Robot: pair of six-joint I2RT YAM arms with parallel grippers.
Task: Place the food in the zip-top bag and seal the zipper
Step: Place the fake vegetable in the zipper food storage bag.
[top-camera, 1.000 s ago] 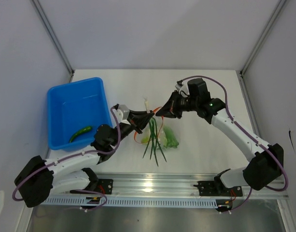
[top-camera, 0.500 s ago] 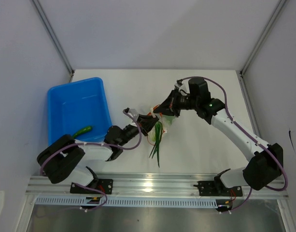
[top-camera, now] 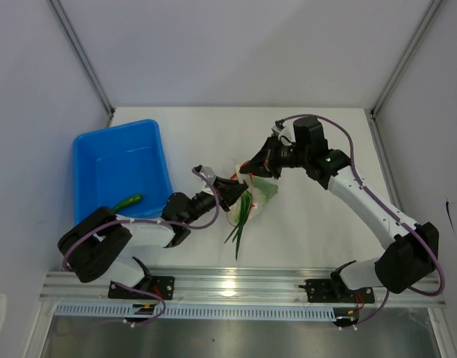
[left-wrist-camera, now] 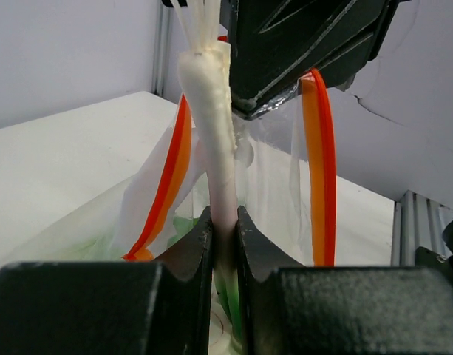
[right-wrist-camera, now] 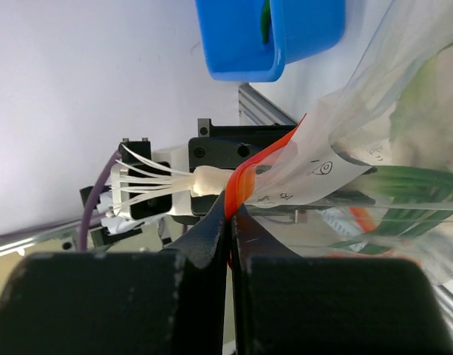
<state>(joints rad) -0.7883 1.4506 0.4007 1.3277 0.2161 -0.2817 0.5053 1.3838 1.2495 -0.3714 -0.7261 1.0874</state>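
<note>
My left gripper (top-camera: 229,186) is shut on a spring-onion stalk (left-wrist-camera: 211,111), gripping its white shaft at the mouth of the zip-top bag (top-camera: 264,192). The green ends (top-camera: 241,220) hang down toward the table. My right gripper (top-camera: 247,169) is shut on the orange-red zipper (right-wrist-camera: 259,166) and holds the bag's mouth up. In the left wrist view the gripper (left-wrist-camera: 225,218) faces the open mouth, with zipper strips (left-wrist-camera: 318,163) on both sides of the stalk. A pale green leafy piece (top-camera: 267,189) lies inside the bag. A green pepper (top-camera: 126,202) lies in the blue bin.
The blue bin (top-camera: 116,160) stands at the left of the table, close to my left arm. The aluminium rail (top-camera: 235,287) runs along the near edge. Grey walls close in the back and both sides.
The right gripper has lifted the bag's mouth off the table. The left gripper has carried the stalk right, up to the mouth, and the green ends now hang lower.
</note>
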